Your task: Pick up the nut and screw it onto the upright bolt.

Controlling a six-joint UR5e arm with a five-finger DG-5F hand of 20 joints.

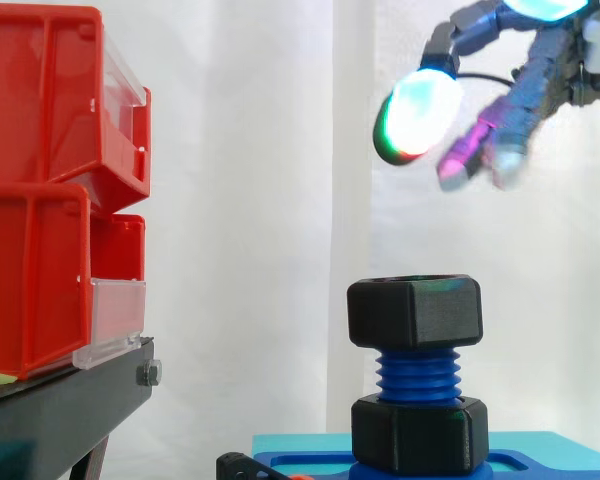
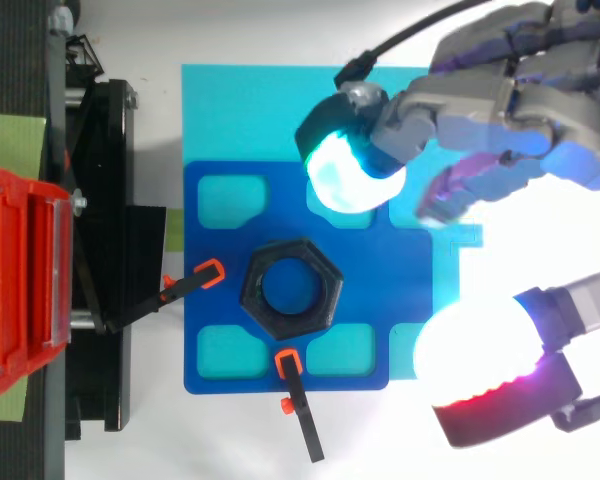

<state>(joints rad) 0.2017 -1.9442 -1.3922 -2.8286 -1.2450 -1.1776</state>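
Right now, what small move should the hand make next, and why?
Probably bring the hand down over the upper nut to turn it further: it sits at the top of the bolt, bare threads below, while the open hand hangs apart, above and to its right in the side view.

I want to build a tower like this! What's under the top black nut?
The bolt, then a second nut sitting on the blue plate. How far the bolt reaches inside the top nut is hidden.

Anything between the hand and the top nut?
Nothing: in the side view the gap between the hand and the top nut is bare, white curtain behind.
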